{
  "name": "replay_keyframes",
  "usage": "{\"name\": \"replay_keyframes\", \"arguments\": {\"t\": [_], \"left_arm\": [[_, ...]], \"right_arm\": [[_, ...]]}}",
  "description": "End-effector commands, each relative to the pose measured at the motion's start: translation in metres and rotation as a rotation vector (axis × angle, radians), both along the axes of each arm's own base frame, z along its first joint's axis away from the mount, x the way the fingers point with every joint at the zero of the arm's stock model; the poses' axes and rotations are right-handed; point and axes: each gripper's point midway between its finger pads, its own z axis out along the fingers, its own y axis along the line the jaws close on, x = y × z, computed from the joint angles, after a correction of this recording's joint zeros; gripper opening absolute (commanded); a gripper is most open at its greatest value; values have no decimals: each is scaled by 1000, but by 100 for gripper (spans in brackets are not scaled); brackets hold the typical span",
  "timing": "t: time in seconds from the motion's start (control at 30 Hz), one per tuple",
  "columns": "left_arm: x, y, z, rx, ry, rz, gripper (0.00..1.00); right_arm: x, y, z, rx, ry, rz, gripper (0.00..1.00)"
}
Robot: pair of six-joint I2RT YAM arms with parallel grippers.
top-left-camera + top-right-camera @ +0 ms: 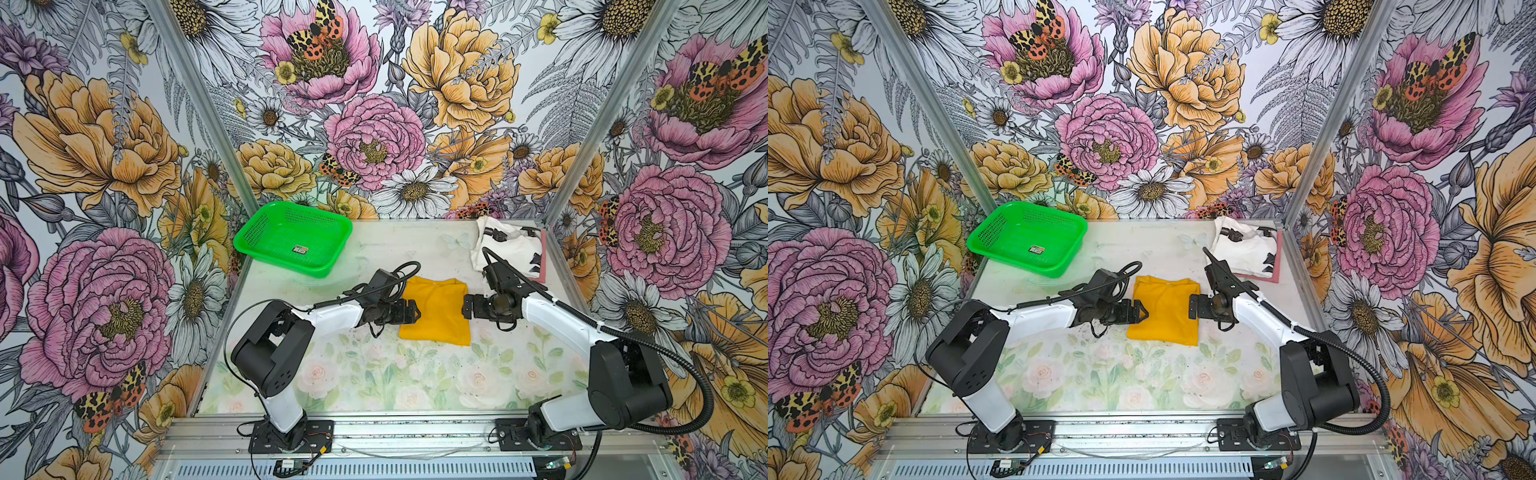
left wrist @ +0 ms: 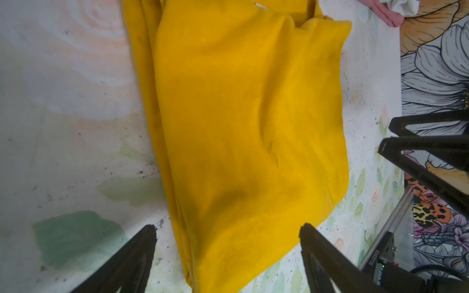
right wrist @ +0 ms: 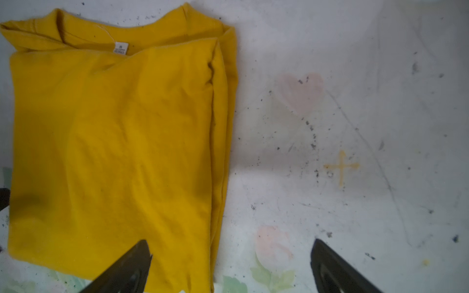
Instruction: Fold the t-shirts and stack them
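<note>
left gripper (image 1: pixel 415 312), right gripper (image 1: pixel 465 306): jaws spread wide, empty, flanking folded mustard-yellow t-shirt (image 1: pixel 438 311) | step: fold seems done | next: likely pinch both edges, stack onto white black-marked t-shirt (image 1: pixel 509 249)

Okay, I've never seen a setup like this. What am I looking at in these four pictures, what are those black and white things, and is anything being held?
Those are two robot arms, bolted at the near edge of the table. Each ends in a two-fingered gripper. Two pictures come from two overhead cameras and look nearly alike. The other two come from small cameras on the arms' wrists, looking past the fingers.

A folded yellow t-shirt lies on the table between the left gripper and the right gripper. At the back right, a white t-shirt with black markings lies on a pink one, of which only the edge shows. A green basket sits at the back left. Both grippers are open, so nothing is held.
</note>
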Motion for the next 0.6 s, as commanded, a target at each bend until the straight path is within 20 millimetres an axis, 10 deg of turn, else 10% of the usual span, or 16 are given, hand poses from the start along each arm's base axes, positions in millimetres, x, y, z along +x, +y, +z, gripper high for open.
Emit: {"name": "replay_keyframes", "arguments": {"t": [0.0,0.17,0.57], "left_arm": [[10,-4,2,11,-23,15,73],[19,-2,-1,46,-43,31,36],[40,-6,-27,129,-44,38,4]], "right_arm": [[7,19,0,81,-5,41,100],[9,28,-4,116,-5,38,100],[9,45,-30,222,40,22,99]]}}
